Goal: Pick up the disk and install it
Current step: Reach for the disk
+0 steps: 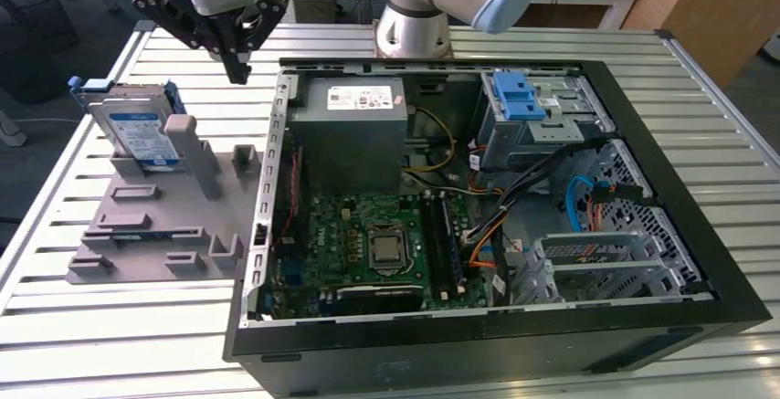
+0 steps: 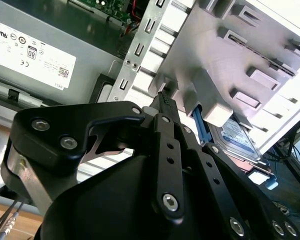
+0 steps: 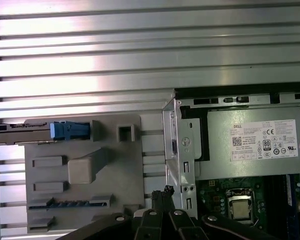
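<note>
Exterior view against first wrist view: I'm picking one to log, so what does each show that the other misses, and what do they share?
The exterior view adds the disk's labelled face, the blue latch on the drive cage, and the arm. The first wrist view adds the disk edge-on, standing in its grey holder. Both share the disk, holder, stickered metal box and gripper, clear of the disk.

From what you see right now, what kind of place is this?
Probably a robotics lab bench: a ribbed silver metal table carries an open black desktop computer case and a grey plastic fixture holding the grey metal disk.
</note>
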Controlling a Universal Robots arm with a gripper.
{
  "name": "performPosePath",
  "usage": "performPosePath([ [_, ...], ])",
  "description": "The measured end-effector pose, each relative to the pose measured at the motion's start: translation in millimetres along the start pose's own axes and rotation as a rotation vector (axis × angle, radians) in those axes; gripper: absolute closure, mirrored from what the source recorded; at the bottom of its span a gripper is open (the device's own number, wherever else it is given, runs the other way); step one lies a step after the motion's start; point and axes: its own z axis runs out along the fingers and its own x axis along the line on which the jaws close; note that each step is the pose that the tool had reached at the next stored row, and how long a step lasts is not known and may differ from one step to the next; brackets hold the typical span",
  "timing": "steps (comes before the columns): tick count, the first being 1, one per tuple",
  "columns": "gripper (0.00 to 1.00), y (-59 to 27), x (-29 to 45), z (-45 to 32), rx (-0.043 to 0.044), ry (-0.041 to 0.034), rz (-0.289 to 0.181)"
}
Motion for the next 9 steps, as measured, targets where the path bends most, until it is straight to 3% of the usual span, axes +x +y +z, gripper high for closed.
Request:
performPosePath([
  [9, 0.89, -0.8, 14.1, 0.7, 0.0000, 0.0003, 0.000],
])
